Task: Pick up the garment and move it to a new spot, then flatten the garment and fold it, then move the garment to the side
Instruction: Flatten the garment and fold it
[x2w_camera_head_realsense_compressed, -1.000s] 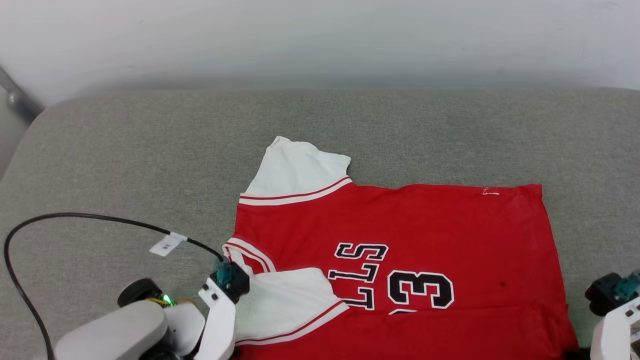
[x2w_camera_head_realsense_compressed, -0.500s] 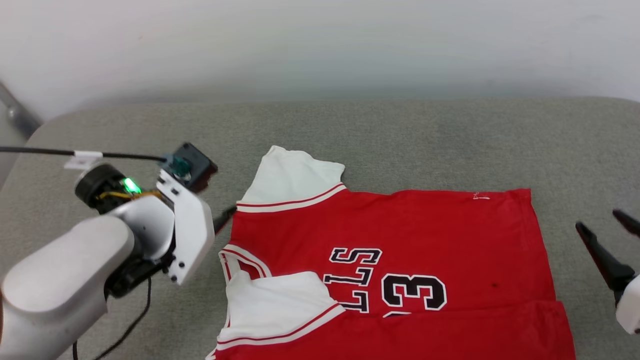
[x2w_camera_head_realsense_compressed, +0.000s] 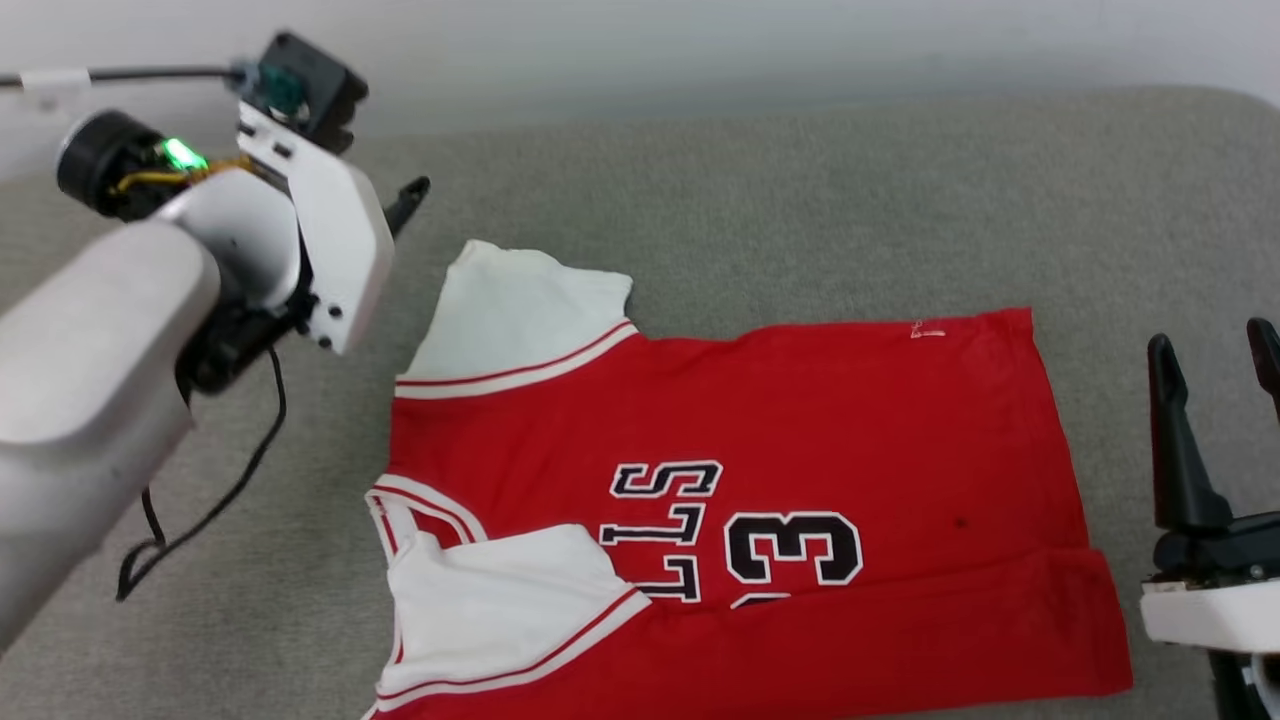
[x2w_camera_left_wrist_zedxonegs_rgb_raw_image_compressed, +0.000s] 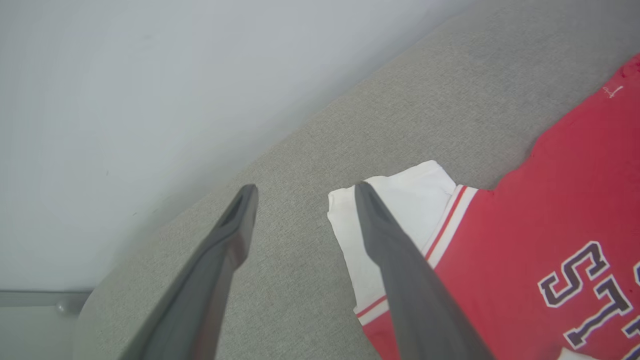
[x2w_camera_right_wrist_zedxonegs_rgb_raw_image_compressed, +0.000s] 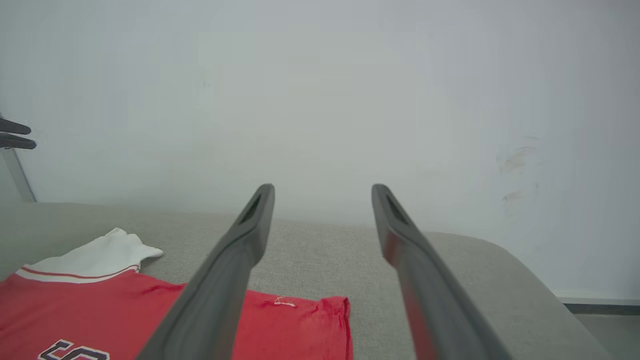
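Observation:
The red garment (x2w_camera_head_realsense_compressed: 800, 420) lies flat on the grey cushion, lettering up. Its far white sleeve (x2w_camera_head_realsense_compressed: 510, 310) is spread out; the near white sleeve (x2w_camera_head_realsense_compressed: 490, 610) lies folded over the chest, and the near edge is folded up in a strip. My left gripper (x2w_camera_head_realsense_compressed: 408, 197) hangs open in the air beyond the far sleeve, holding nothing; in the left wrist view my left gripper (x2w_camera_left_wrist_zedxonegs_rgb_raw_image_compressed: 305, 192) hovers beside that sleeve (x2w_camera_left_wrist_zedxonegs_rgb_raw_image_compressed: 430, 187). My right gripper (x2w_camera_head_realsense_compressed: 1212, 340) stands open to the right of the hem, off the cloth. The right wrist view shows my right gripper (x2w_camera_right_wrist_zedxonegs_rgb_raw_image_compressed: 324, 192) open and pointing toward the wall.
The grey upholstered cushion (x2w_camera_head_realsense_compressed: 800, 200) stretches wide around the shirt, with a pale wall (x2w_camera_right_wrist_zedxonegs_rgb_raw_image_compressed: 320, 90) behind it. A black cable (x2w_camera_head_realsense_compressed: 205, 505) loops down from my left arm over the cushion's left side. The cushion's rounded right end (x2w_camera_right_wrist_zedxonegs_rgb_raw_image_compressed: 525, 280) shows near my right gripper.
My left arm has lifted off the near sleeve and swung up to the far left. My right gripper has risen beside the hem, fingers apart. The head camera has shifted.

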